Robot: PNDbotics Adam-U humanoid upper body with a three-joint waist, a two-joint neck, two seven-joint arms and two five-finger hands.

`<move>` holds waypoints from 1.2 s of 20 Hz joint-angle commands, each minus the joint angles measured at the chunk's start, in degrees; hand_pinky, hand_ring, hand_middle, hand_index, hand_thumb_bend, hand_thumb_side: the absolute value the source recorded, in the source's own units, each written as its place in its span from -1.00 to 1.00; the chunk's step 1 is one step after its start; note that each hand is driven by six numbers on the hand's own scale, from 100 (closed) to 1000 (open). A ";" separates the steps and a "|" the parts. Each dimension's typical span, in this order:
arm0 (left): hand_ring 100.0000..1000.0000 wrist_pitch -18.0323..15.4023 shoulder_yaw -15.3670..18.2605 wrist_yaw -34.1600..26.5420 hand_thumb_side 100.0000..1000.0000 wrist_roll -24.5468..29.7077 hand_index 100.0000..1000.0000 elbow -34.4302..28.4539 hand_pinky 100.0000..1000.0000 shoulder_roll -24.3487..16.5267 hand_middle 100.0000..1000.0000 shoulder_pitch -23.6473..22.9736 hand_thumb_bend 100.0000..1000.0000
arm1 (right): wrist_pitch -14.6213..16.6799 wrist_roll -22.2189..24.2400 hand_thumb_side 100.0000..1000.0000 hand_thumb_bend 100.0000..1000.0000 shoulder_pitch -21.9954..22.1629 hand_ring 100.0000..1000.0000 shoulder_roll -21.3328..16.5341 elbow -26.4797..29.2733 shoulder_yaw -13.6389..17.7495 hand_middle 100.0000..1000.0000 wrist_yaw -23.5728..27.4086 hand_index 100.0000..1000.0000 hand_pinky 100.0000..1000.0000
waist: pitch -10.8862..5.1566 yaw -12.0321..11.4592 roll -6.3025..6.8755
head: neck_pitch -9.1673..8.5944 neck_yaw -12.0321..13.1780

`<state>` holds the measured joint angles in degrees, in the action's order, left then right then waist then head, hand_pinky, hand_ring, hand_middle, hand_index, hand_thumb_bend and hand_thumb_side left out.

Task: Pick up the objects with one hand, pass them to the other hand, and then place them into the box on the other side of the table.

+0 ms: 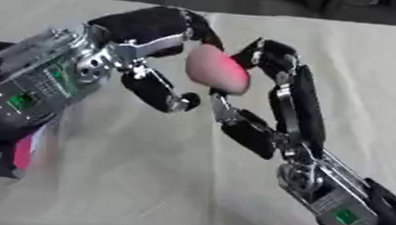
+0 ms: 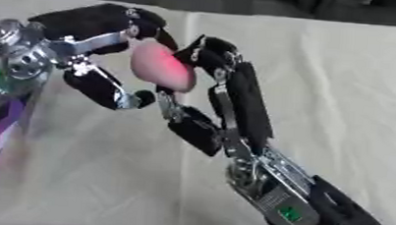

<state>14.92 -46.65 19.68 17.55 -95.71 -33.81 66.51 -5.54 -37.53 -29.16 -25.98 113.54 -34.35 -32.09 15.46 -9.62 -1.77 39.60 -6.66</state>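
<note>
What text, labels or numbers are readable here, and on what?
None readable.
Green boards on the left hand and right hand: any markings are too blurred to read.
Pink object between the fingers of both hands: no print visible.
Magenta-and-white item at the left edge: blurred, no legible text.
Table cloth: plain.

Above the tan table [image 2: 342, 69], both robot hands, left [image 2: 85, 43] and right [image 2: 224, 101], pinch a pink object [image 2: 159, 65].
</note>
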 commanded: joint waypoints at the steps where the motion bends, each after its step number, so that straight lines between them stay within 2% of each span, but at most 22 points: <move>1: 0.98 0.77 1.26 -0.39 -0.93 -0.52 0.63 -1.79 0.55 -1.87 0.36 0.80 -0.42 | 0.13 -0.81 -1.00 -1.00 -0.36 -0.10 -0.99 1.05 0.15 -0.20 -0.22 -0.12 -0.04 | -0.90 -0.09 0.23 | -0.70 -0.23; 5: 0.98 1.29 1.24 -0.69 -0.93 -0.63 0.63 -2.36 0.55 -2.06 0.36 0.80 -0.42 | 0.13 -0.91 -1.00 -1.00 -0.34 -0.10 -0.99 1.05 0.10 -0.20 -0.30 -0.12 -0.04 | -0.90 -0.09 0.23 | -0.71 -0.25; 6: 0.96 1.43 1.60 -0.97 -0.95 -0.89 0.60 -2.75 0.55 -1.98 0.31 0.81 -0.56 | 0.06 -0.79 -1.00 -1.00 -0.27 -0.10 -0.96 1.05 0.03 -0.20 -0.24 -0.13 -0.04 | -0.88 -0.17 0.19 | -0.81 -0.46; 7: 0.96 1.64 2.02 -1.60 -0.94 -1.50 0.59 -3.35 0.55 -2.00 0.30 0.79 -0.60 | -0.04 -0.60 -1.00 -1.00 -0.21 -0.11 -0.93 1.05 -0.06 -0.20 -0.17 -0.13 -0.05 | -0.86 -0.23 0.17 | -0.89 -0.65; 16: 0.95 3.64 1.06 -6.92 -0.92 -6.94 0.58 -5.84 0.54 -2.09 0.28 1.04 -0.70 | -0.03 0.67 -1.00 -1.00 -0.10 -0.11 -0.86 1.05 -0.51 -0.21 0.45 -0.13 -0.06 | -0.74 -0.34 0.14 | -1.13 -1.14; 24: 0.93 3.80 0.68 -8.17 -0.94 -7.21 0.54 -6.29 0.54 -1.88 0.23 1.27 -0.69 | 0.10 0.81 -1.00 -1.00 -0.16 -0.11 -0.90 1.05 -0.44 -0.21 0.74 -0.13 -0.07 | -0.73 -0.29 0.20 | -0.81 -1.35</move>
<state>18.90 -46.65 12.12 10.51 -100.71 -34.89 66.50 -5.60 -36.91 -28.74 -25.98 113.56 -35.01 -31.51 15.61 -9.90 -1.80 39.12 -7.76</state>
